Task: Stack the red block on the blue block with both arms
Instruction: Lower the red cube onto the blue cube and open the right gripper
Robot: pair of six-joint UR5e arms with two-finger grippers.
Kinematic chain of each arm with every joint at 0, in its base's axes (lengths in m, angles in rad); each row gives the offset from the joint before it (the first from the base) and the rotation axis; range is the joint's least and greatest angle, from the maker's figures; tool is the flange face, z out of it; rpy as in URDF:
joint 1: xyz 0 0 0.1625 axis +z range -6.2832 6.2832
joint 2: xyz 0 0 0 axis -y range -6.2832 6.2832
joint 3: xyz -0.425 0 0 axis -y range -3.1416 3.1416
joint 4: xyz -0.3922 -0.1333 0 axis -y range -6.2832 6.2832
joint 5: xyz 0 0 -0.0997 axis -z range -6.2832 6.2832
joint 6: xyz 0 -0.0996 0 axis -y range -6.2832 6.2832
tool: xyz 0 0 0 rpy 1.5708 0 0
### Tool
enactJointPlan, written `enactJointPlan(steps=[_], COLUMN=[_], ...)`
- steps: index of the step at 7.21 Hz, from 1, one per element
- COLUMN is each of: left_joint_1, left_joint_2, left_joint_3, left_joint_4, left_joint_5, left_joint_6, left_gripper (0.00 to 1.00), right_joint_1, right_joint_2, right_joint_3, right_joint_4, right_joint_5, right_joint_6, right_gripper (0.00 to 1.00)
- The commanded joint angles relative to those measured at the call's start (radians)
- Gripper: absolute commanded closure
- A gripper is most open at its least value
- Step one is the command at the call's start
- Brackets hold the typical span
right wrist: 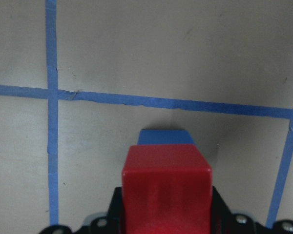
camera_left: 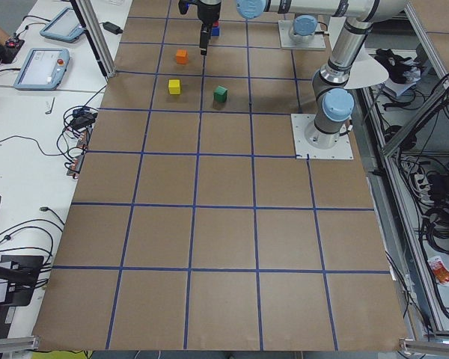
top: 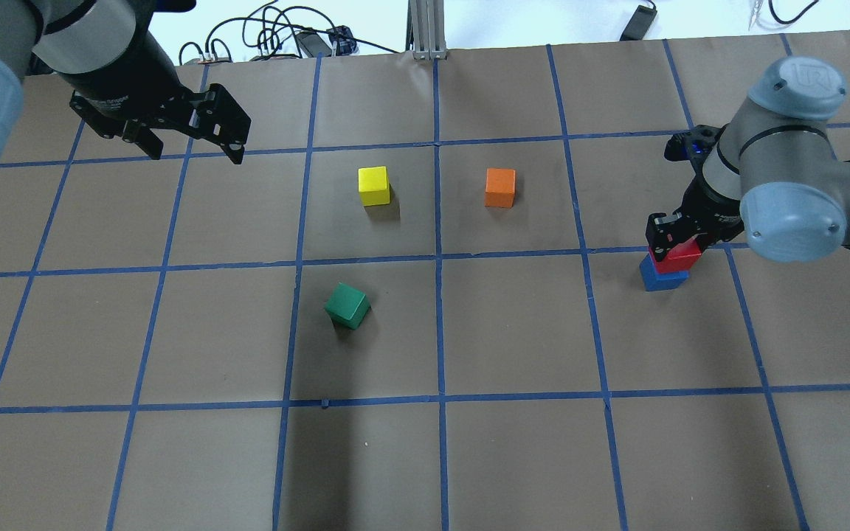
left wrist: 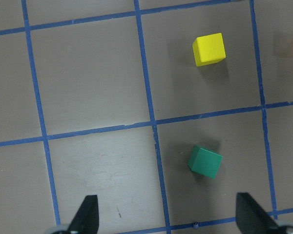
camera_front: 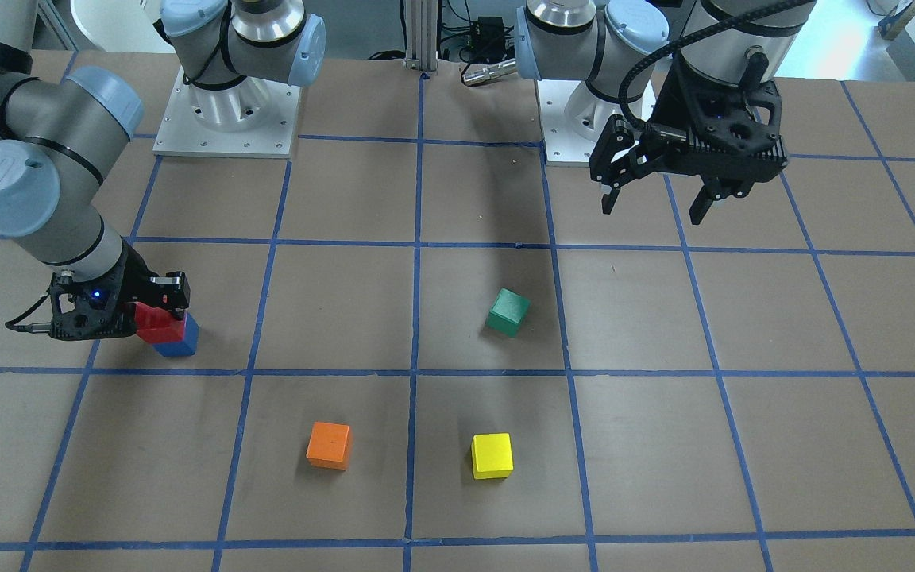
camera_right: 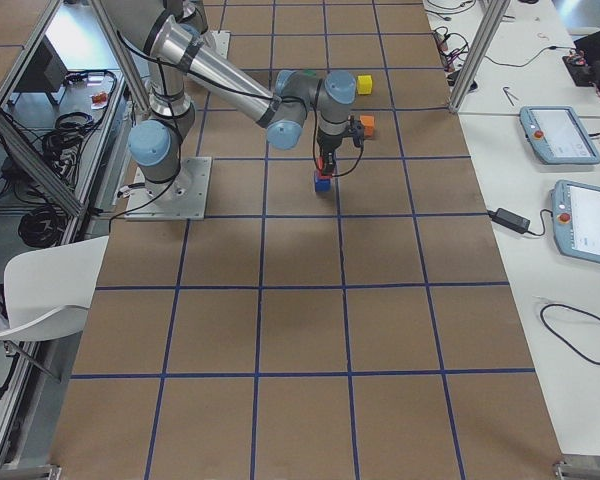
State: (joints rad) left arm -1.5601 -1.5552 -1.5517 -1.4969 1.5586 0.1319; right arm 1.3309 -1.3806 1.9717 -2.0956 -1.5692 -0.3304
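Observation:
The red block (camera_front: pixel 157 321) is held in my right gripper (camera_front: pixel 152 311), which is shut on it. It sits directly over the blue block (camera_front: pixel 179 343), a little offset; I cannot tell whether they touch. In the overhead view the red block (top: pixel 677 258) covers most of the blue block (top: pixel 662 279). The right wrist view shows the red block (right wrist: pixel 166 180) close up, with the blue block (right wrist: pixel 165 137) peeking out behind it. My left gripper (camera_front: pixel 656 202) is open and empty, raised above the table well out from its own base, far from both blocks.
A green cube (top: pixel 347 305) lies tilted near the table's middle. A yellow cube (top: pixel 374 185) and an orange cube (top: pixel 500 187) stand further from me. The left wrist view shows the green cube (left wrist: pixel 205 161) and the yellow cube (left wrist: pixel 209 48) below the open fingers (left wrist: pixel 88 212).

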Motion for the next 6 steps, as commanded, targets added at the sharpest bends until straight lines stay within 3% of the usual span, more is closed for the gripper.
enactJointPlan(steps=[1, 4, 5, 6], left_joint_1=[0.000, 0.000, 0.000, 0.000], left_joint_2=[0.003, 0.003, -0.002, -0.003], left_joint_3=[-0.002, -0.002, -0.008, -0.019], left_joint_4=[-0.002, -0.002, -0.003, 0.001], left_joint_5=[0.008, 0.005, 0.008, 0.006], left_joint_6=[0.000, 0.000, 0.000, 0.000], left_gripper=[0.00, 0.00, 0.00, 0.00], right_joint_1=[-0.001, -0.001, -0.001, -0.001], right_joint_2=[0.002, 0.002, 0.002, 0.002], right_joint_3=[-0.001, 0.001, 0.001, 0.001], right_joint_4=[-0.003, -0.004, -0.004, -0.004], right_joint_5=[0.000, -0.003, -0.003, -0.003], right_joint_6=[0.001, 0.002, 0.001, 0.002], right_gripper=[0.98, 0.89, 0.81, 0.64])
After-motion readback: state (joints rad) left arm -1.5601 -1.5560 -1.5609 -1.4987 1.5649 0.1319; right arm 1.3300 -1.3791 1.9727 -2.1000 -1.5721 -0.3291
